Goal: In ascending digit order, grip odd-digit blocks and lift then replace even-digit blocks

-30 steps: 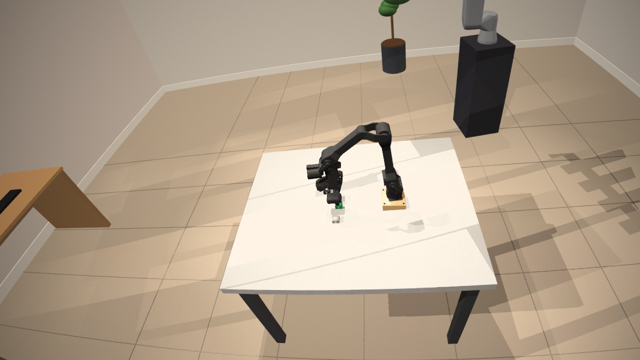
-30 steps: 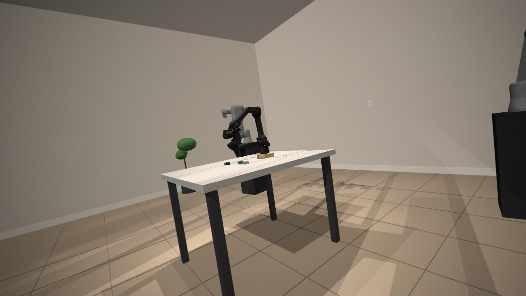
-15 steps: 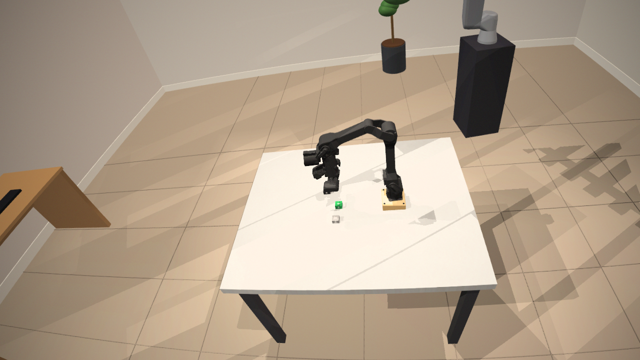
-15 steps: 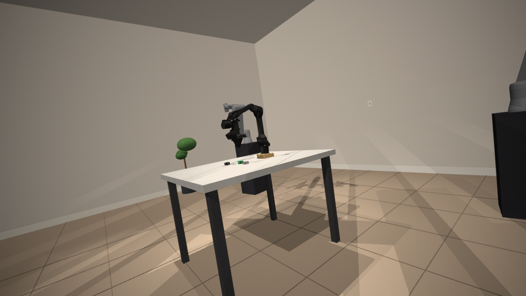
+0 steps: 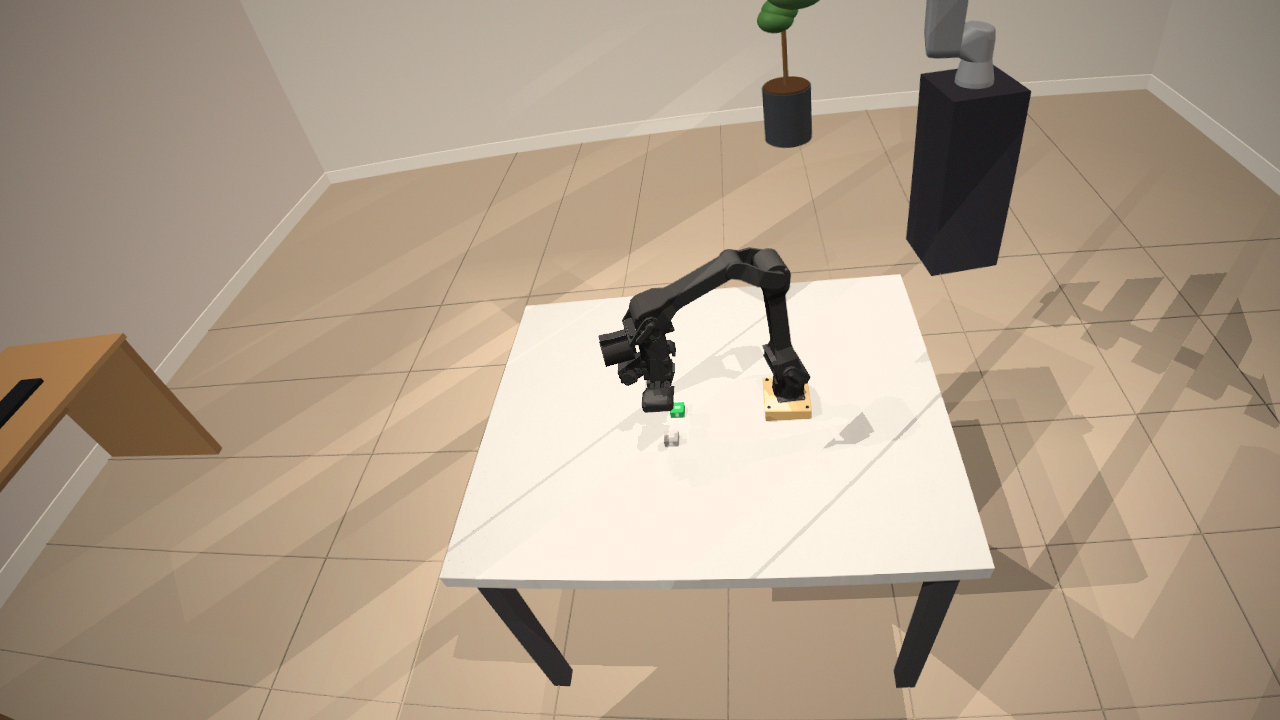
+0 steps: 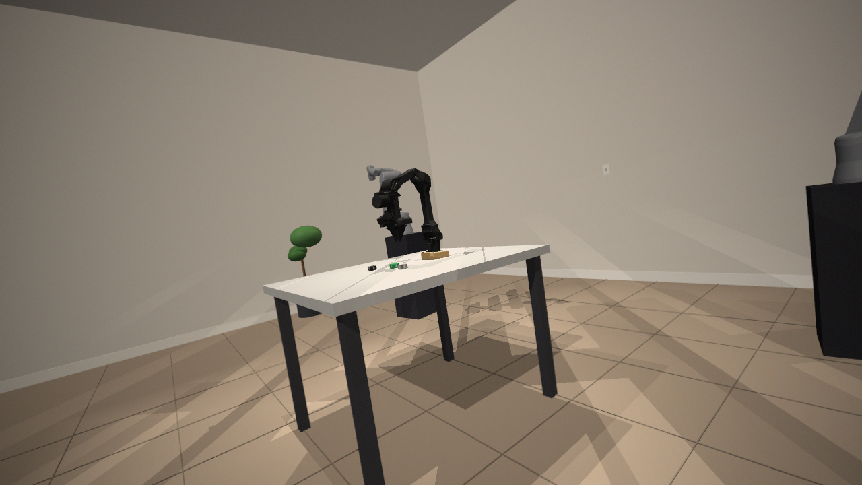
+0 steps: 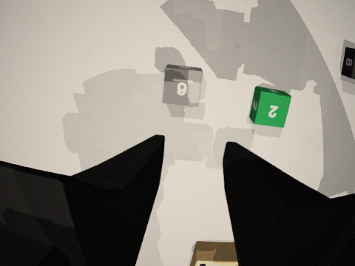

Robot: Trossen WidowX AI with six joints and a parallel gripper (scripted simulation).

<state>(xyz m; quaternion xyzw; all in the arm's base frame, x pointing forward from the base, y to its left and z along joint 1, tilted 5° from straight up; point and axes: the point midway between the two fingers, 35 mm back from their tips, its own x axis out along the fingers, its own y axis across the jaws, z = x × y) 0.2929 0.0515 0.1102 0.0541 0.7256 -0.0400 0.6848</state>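
Above the white counter (image 7: 74, 29) hangs the black parallel-jaw gripper (image 7: 194, 150), its fingers drawn fairly narrow with only bare surface between them, holding nothing. Ahead sits the small grey cube marked 6 (image 7: 183, 85); right of it the green cube marked 2 (image 7: 269, 106); at the far right edge, the black cube marked 8 (image 7: 349, 60).
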